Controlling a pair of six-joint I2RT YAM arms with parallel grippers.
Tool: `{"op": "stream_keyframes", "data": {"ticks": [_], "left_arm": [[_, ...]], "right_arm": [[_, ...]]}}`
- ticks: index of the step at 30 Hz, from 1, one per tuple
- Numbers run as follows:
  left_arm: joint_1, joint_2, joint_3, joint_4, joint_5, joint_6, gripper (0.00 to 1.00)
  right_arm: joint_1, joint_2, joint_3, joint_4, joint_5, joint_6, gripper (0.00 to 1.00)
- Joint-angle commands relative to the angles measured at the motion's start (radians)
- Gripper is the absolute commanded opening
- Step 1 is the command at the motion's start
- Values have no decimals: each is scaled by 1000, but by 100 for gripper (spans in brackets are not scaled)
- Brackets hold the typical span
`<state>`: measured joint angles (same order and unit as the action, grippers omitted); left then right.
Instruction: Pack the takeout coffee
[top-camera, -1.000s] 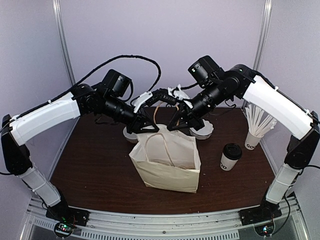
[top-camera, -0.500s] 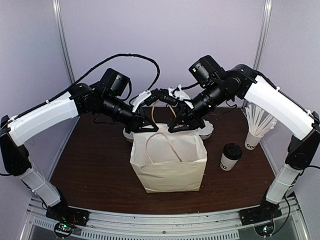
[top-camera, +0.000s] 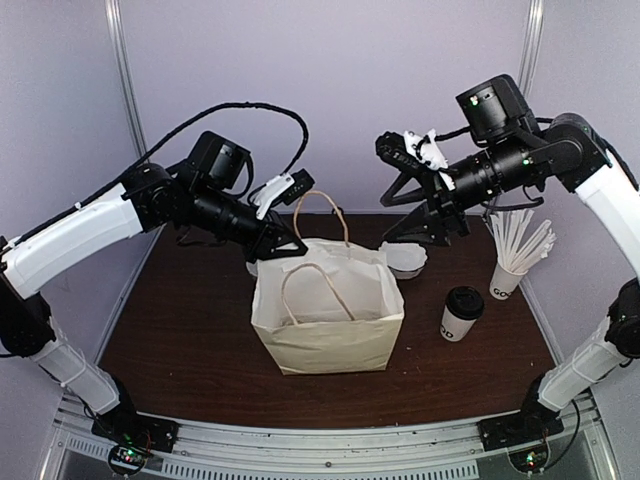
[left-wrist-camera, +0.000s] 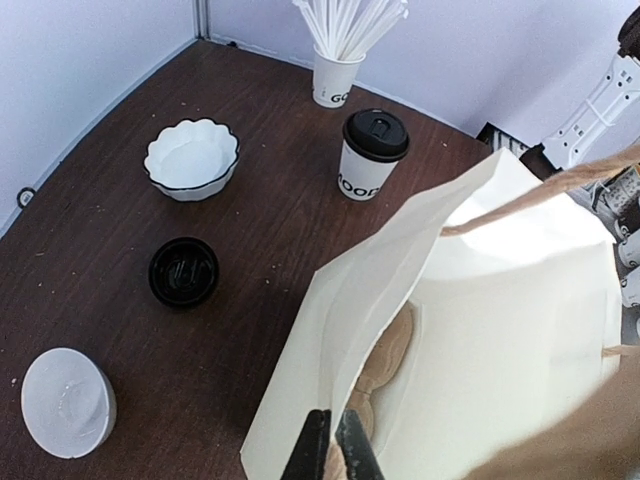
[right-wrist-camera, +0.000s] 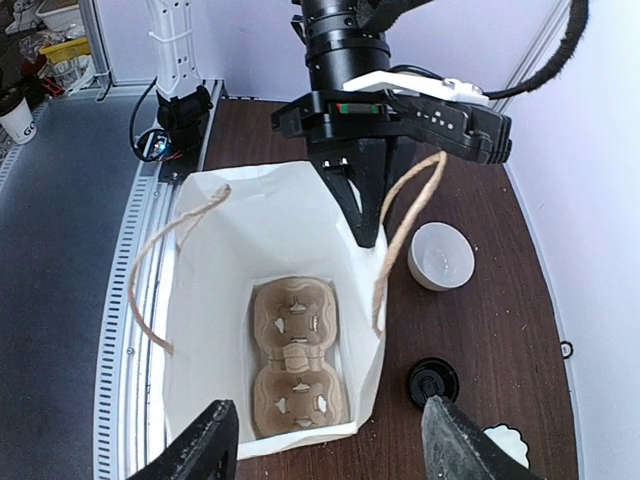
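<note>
Lidded white paper cup (top-camera: 463, 313) stands upright, right of centre in the top view, long axis vertical, black lid (top-camera: 465, 297) up.
We find the left gripper (top-camera: 284, 247) clamped on the rim of the white paper bag (top-camera: 328, 318); right gripper (top-camera: 415, 208) spread wide, empty.

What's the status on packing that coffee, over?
Left gripper shut on rim of paper bag. Right gripper open above bag, empty. Coffee cup lidded, on table beside bag, untouched. Nothing between them.

Top camera looks down from behind both arms. Left wrist camera sits close, the bag (left-wrist-camera: 500, 330) at the left fingers (left-wrist-camera: 309, 448); right wrist camera sees into it between the right fingers (right-wrist-camera: 208, 440).
</note>
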<state>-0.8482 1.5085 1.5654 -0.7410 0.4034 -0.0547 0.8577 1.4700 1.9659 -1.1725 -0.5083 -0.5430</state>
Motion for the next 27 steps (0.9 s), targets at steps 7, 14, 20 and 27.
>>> {"op": "stream_keyframes", "data": {"ticks": [7,14,20,27], "left_arm": [[-3,19,34,-13,-85,-32,0],[-3,44,47,-14,-90,-44,0],[-3,67,58,-26,-101,-55,0],[1,83,62,-31,-96,-59,0]], "right_arm": [[17,15,-120,-52,-184,-38,70],[54,90,-59,-81,-164,-31,74],[152,134,-24,-92,-173,-43,75],[216,172,25,-55,-34,-43,64]]}}
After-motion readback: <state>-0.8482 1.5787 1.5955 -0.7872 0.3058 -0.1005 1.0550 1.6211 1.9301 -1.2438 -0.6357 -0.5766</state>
